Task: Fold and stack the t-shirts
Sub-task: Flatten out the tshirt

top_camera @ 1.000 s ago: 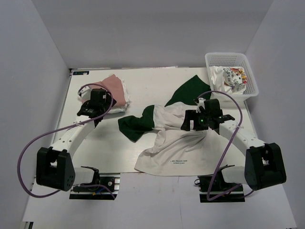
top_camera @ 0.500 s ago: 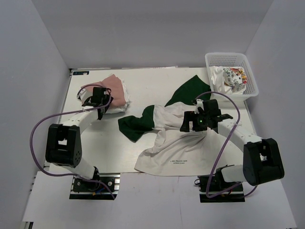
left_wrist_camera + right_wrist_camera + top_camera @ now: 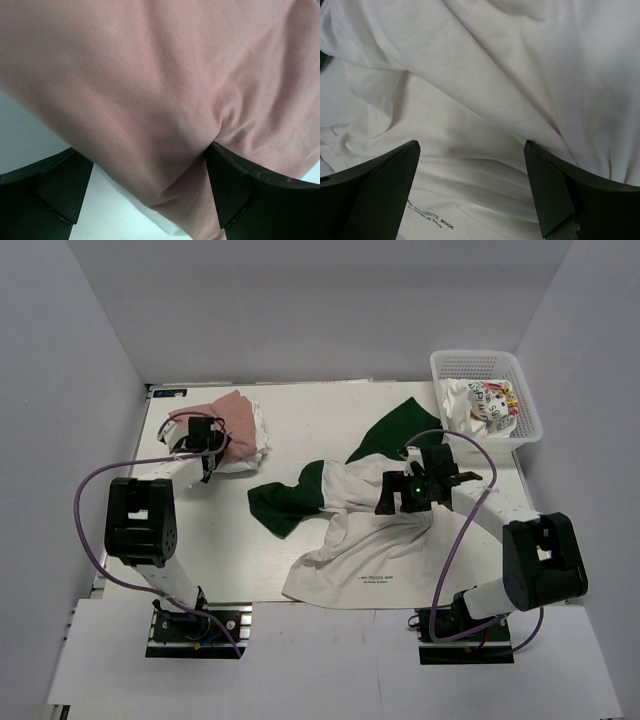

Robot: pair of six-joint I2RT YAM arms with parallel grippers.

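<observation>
The pink shirt (image 3: pixel 238 418) lies folded on a white one (image 3: pixel 245 458) at the table's (image 3: pixel 300 410) far left, the left gripper (image 3: pixel 145 187) over it with jaws apart, perhaps touching cloth. The green-sleeved shirt (image 3: pixel 370 540) sprawls unfolded mid-table under the right gripper (image 3: pixel 470 190), whose jaws are apart. A basket (image 3: pixel 475 362) of crumpled cloth sits far right, out of the way

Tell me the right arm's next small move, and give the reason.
Probably lower the right gripper straight down and pinch a fold of the cloth beneath it. Its jaws stand wide open, gripping nothing, just over the white shirt with green sleeves, which lies crumpled and not yet folded, so it likely needs a hold before spreading it.
</observation>
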